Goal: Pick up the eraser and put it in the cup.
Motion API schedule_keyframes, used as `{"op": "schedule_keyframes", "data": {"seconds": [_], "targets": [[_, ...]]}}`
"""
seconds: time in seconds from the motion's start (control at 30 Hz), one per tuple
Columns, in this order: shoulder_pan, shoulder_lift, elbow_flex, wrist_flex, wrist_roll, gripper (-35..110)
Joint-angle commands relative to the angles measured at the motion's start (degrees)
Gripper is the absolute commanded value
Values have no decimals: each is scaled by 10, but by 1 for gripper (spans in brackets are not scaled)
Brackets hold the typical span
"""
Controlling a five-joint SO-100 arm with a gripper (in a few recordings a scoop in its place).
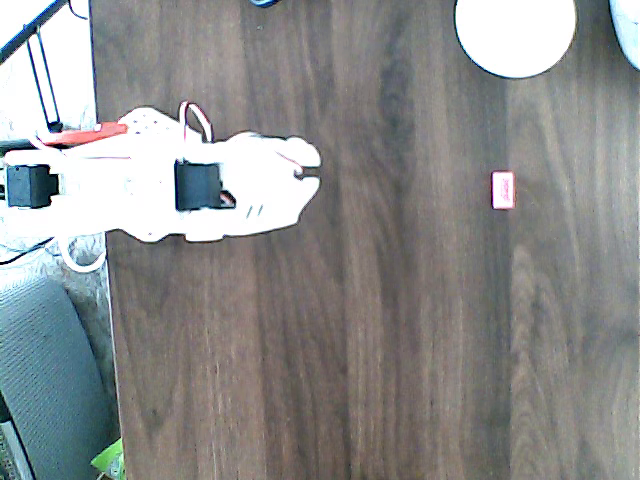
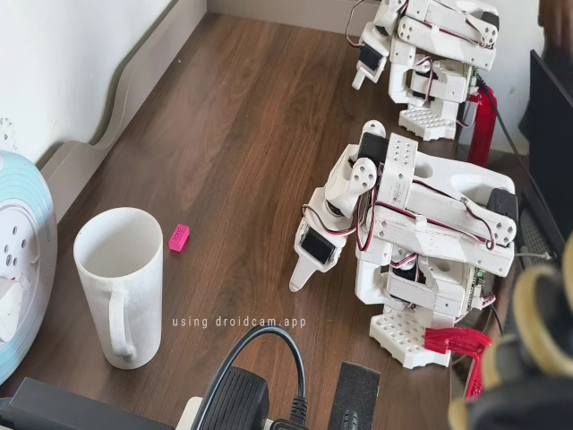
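The eraser point(image 1: 503, 190) is a small pink-red block lying flat on the dark wood table at the right of the overhead view. In the fixed view the eraser point(image 2: 179, 236) lies just behind and to the right of the cup. The cup point(image 1: 515, 35) is a white circle at the top right in the overhead view, and a tall white handled mug point(image 2: 119, 287) in the fixed view, upright and empty. My white arm is folded near its base. Its gripper point(image 1: 312, 168) point(image 2: 297, 279) points down at the table, shut and empty, far from both things.
A bluish-white round object point(image 2: 18, 260) point(image 1: 628, 30) stands beside the cup. A black power adapter with cables point(image 2: 242, 394) lies at the near edge in the fixed view. A red clamp point(image 2: 452, 340) holds my base. The table's edge point(image 1: 105, 300) runs down the left of the overhead view.
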Motion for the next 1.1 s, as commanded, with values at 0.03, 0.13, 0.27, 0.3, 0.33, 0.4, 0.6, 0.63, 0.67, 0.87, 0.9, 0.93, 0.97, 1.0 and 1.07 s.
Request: {"op": "schedule_keyframes", "data": {"seconds": [0.03,0.13,0.27,0.3,0.33,0.4,0.6,0.63,0.67,0.87,0.9,0.93,0.97,1.0,1.07], "targets": [[-5,25,7,13,-44,9],[-5,25,7,13,-44,9],[-5,25,7,13,-44,9],[-5,25,7,13,-44,9],[-5,25,7,13,-44,9],[-5,25,7,13,-44,9],[-5,25,7,13,-44,9],[-5,25,7,13,-44,9],[-5,25,7,13,-44,9],[-5,25,7,13,-44,9],[-5,25,7,13,-44,9],[-5,25,7,13,-47,11],[-9,25,7,14,-55,13],[-16,25,7,15,-66,15],[-43,25,7,16,-70,13]]}}
